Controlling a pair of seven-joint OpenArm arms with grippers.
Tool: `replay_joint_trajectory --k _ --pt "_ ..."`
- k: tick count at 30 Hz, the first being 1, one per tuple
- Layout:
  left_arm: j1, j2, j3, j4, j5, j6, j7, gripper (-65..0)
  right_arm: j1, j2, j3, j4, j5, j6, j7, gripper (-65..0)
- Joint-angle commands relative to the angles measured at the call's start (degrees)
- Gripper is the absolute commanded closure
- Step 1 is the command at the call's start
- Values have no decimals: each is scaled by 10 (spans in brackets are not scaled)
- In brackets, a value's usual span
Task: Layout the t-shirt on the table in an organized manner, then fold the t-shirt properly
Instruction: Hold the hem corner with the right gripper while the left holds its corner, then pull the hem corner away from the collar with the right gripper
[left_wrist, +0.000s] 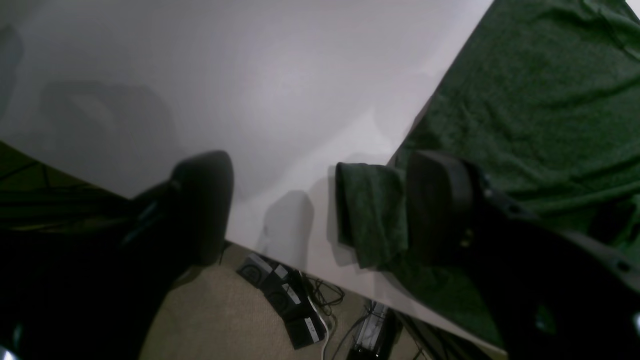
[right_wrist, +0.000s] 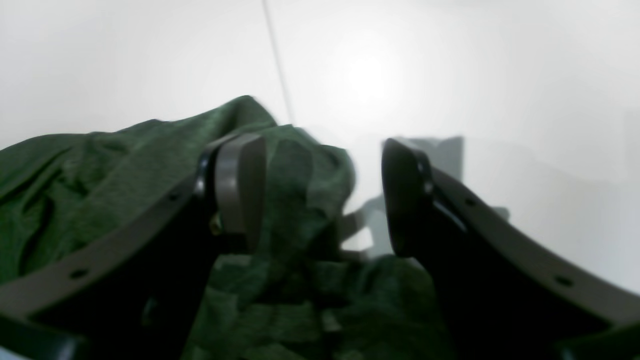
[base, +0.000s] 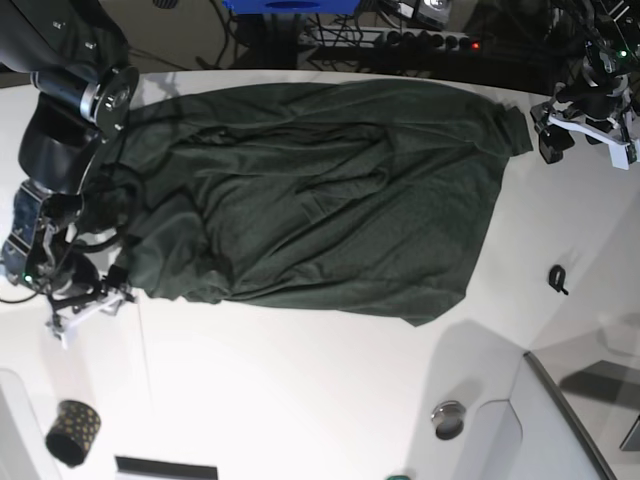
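The dark green t-shirt (base: 320, 190) lies spread out but wrinkled across the far half of the white table (base: 300, 390). My left gripper (base: 555, 135) hovers at the shirt's right sleeve by the table's far edge. In the left wrist view it (left_wrist: 320, 210) stands open, and a folded sleeve corner (left_wrist: 372, 215) lies between the fingers, close to the right one (left_wrist: 440, 200). My right gripper (base: 95, 298) is at the shirt's lower left corner. Its jaws (right_wrist: 320, 195) are wide apart, with bunched t-shirt (right_wrist: 300, 175) fabric loose between them.
A black and gold cup (base: 72, 432) stands at the near left. A small black clip (base: 558, 278) and a round metal disc (base: 448, 418) lie on the right side. Beyond the table edge (left_wrist: 280, 255), power bricks and cables (left_wrist: 290, 300) lie on the floor.
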Motion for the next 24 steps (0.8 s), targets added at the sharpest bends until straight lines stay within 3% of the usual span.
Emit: replay_joint_trajectory --k 1,24 --pt "1 -7 -4 9 -6 2 -13 -515 16 8 0 8 6 -4 9 -348" --pt "2 -7 -6 9 -6 2 -13 -515 -4 3 0 8 8 -5 9 -345"
